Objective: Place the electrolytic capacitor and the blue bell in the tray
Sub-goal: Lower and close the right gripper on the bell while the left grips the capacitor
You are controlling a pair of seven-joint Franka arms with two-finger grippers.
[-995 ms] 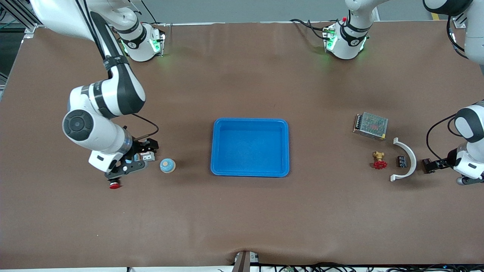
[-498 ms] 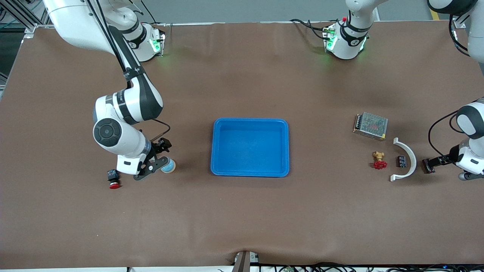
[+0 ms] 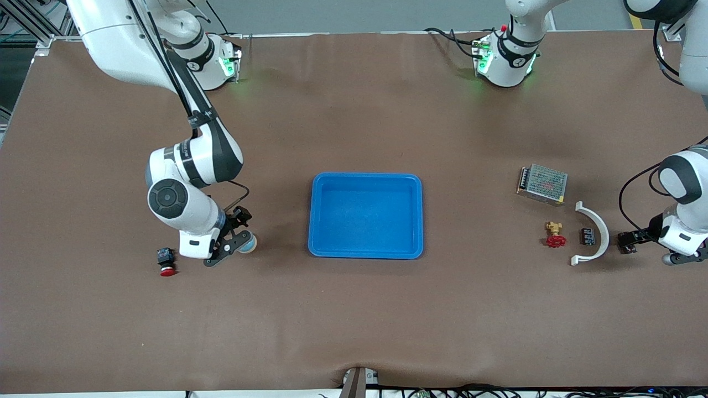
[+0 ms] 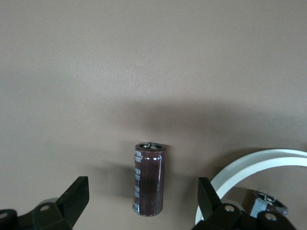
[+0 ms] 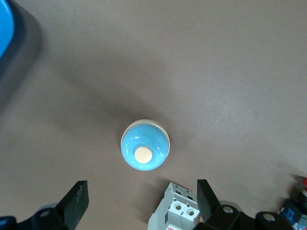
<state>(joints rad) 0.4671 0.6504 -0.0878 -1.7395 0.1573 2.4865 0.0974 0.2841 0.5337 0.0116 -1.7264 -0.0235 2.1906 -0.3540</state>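
A: Two grippers are spread wide right now, operator, and neither one is gripping anything. Your right gripper (image 3: 235,243) is hanging directly over the blue bell (image 3: 247,244), toward the right arm's end of the table.

B: You're seeing it nicely from the right wrist view: the blue bell (image 5: 145,151) is sitting upright on the brown table (image 3: 354,309), its pale button facing up, framed between the two black fingers (image 5: 73,203) with clear space on each side. A white circuit breaker (image 5: 174,209) is lying just beside the bell.

A: And the red push button (image 3: 166,261) is resting on the table near that gripper, a little closer to the front camera.

B: Over at the left arm's end, your left gripper (image 3: 641,239) is poised over the electrolytic capacitor (image 3: 625,243). Jaws are parted there too.

A: The left wrist view is showing the electrolytic capacitor (image 4: 148,178) lying on the table, dark brown, sitting between the open fingers (image 4: 72,200) without touching them. The white curved bracket (image 3: 593,233) is lying just beside it.

B: A small black part (image 3: 587,236) is tucked inside that bracket's curve, with the red-handled valve (image 3: 555,235) near it and the metal mesh box (image 3: 542,184) farther from the front camera.

A: The tray (image 3: 365,179) is sitting in the middle of the table, well apart from both the bell and the capacitor.
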